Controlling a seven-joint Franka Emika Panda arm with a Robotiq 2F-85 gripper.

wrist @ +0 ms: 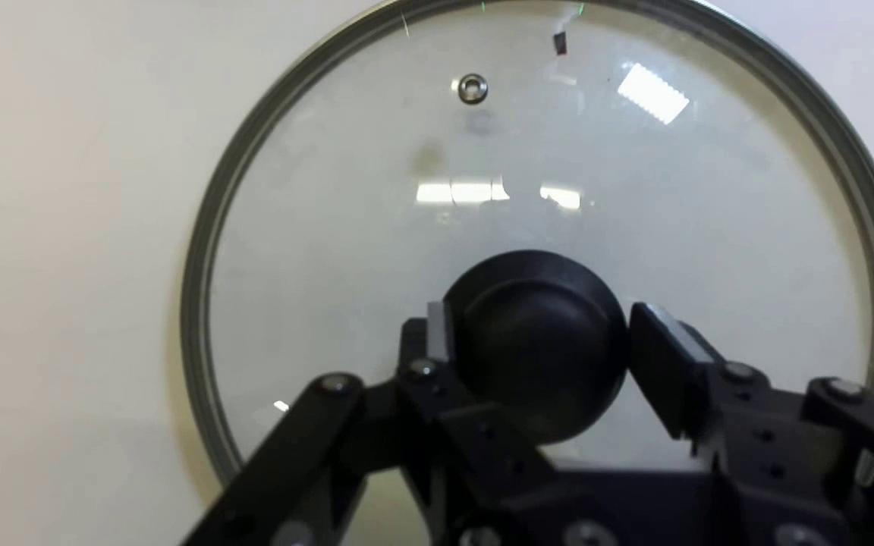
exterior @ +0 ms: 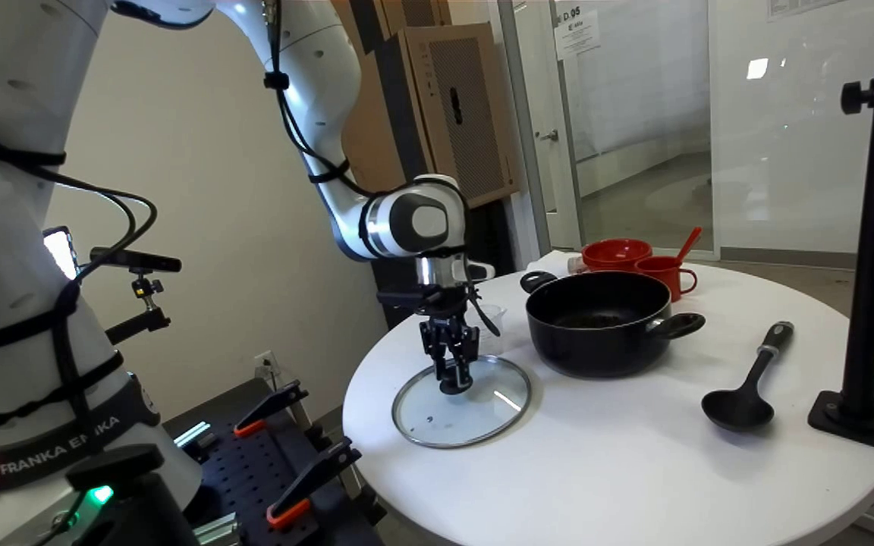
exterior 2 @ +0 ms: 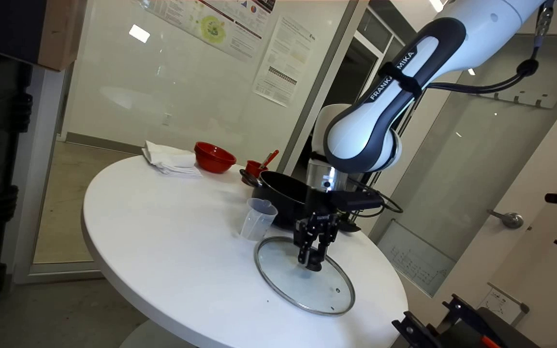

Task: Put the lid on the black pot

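Note:
The lid [exterior: 475,415] is round clear glass with a metal rim and lies on the white table; it also shows in an exterior view [exterior 2: 315,290] and fills much of the wrist view [wrist: 346,243]. Its black knob [wrist: 536,341] points up. My gripper [exterior: 454,370] points down over it, also seen in an exterior view [exterior 2: 311,256]. In the wrist view my gripper's fingers [wrist: 537,334] stand on both sides of the knob and appear to touch it. The black pot [exterior: 600,341] stands uncovered beside the lid; my gripper partly hides it in an exterior view [exterior 2: 278,205].
A clear plastic cup [exterior 2: 259,220] stands close to the lid and pot. A red bowl [exterior: 617,254] and a red mug [exterior: 663,271] with a red utensil are behind the pot. A black ladle [exterior: 744,406] and a black pole [exterior: 866,227] stand past it. White napkins [exterior 2: 171,158] lie farther off.

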